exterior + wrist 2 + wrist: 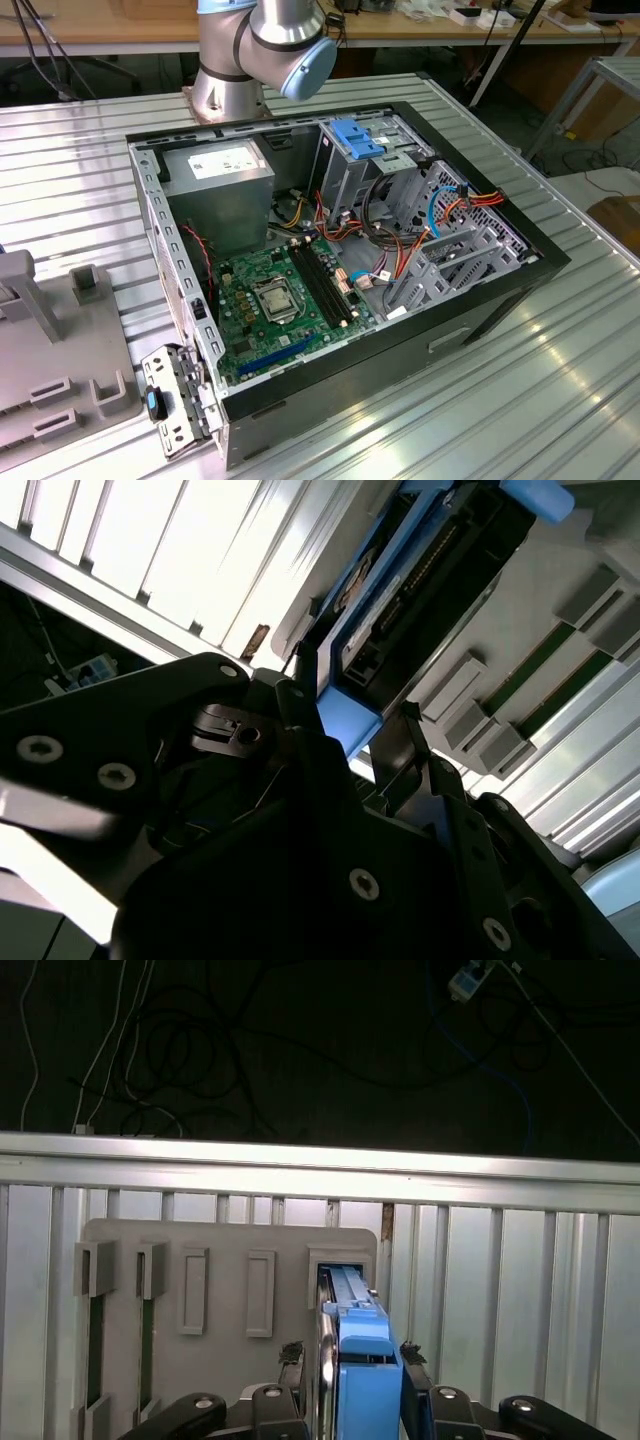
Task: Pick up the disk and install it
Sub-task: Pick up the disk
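The arm (265, 50) in the exterior view gets chopped by the top edge, so only its lowest joints show. The grey rack (40, 340) on the exterior view's left runs off the edge too. In the first wrist view the disk (365, 1360) sits edge-on, so its label face can't be seen, and its near end is cut by the picture's edge. In the second wrist view the gripper (350, 725) body covers a good chunk of the disk, and the table (150, 550) slats are washed out.
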`<state>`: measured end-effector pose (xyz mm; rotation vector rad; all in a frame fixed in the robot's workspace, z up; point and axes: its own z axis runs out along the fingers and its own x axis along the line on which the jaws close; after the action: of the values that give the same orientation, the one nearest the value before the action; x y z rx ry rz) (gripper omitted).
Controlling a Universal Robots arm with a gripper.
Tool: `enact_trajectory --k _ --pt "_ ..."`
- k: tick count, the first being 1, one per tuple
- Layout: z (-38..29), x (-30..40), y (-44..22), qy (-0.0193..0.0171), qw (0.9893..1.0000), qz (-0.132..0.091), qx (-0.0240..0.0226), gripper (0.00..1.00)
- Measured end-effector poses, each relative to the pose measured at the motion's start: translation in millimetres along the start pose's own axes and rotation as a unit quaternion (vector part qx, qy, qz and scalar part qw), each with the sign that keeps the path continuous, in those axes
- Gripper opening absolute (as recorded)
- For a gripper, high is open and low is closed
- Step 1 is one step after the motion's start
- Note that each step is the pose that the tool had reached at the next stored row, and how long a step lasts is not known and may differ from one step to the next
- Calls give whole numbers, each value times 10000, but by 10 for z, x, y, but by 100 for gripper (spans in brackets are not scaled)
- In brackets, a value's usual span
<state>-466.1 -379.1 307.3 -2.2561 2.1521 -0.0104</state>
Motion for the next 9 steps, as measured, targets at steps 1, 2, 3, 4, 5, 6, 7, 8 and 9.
enact_trajectory --k 1,2,3,4,5,6,7,8,9 --pt "0 0 0 0 10000 0 0 48" --pt "0 0 0 0 10000 1 0 48" --pt "0 0 0 0 10000 1 0 47" --pt "0 0 0 0 10000 2 0 40" --pt "0 0 0 0 10000 2 0 40" --pt "0 0 0 0 10000 2 0 40" --pt "0 0 0 0 10000 3 0 40" --pt "0 0 0 0 10000 3 0 40" --pt "0 0 0 0 10000 3 0 40"
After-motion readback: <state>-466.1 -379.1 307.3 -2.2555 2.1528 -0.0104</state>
